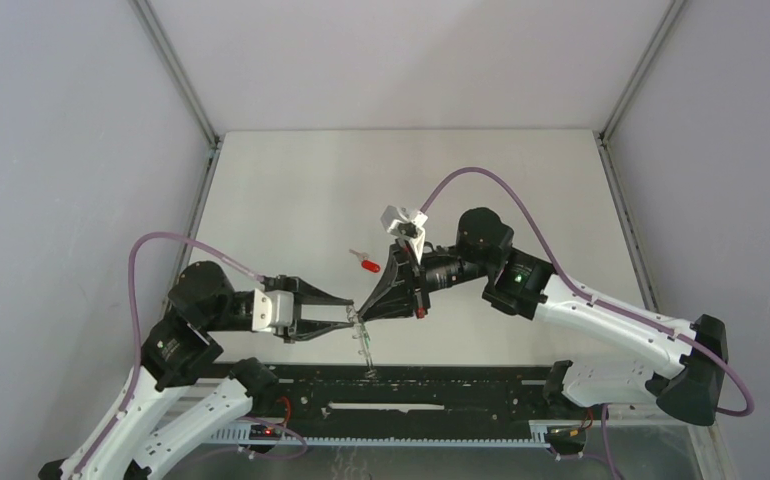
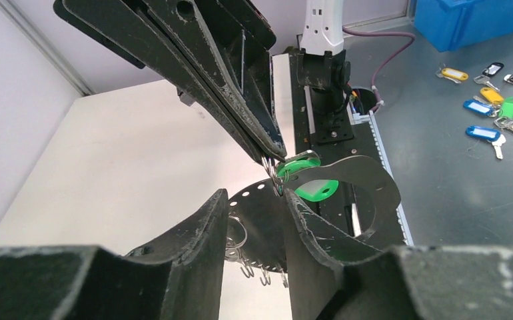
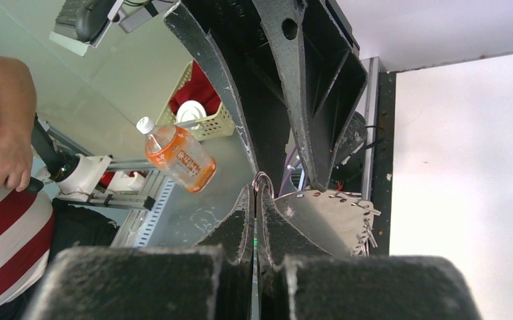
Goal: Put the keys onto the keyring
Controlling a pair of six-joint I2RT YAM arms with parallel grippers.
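Plainly, all turns on the small metal ring (image 3: 262,179) of the stiff grey-brown perforated keyring (image 2: 254,227). The black right pincer (image 3: 257,195) is clamped on it, and the metal plate dangles above the white counter (image 1: 291,190). The left pincer (image 2: 254,195) meets it tip to tip, fingers apart. The left wrist view shows the green-headed silver key (image 2: 307,181), just beside the ring. Only the overhead view shows the red-headed silver key (image 1: 367,264), lying on the counter beyond.
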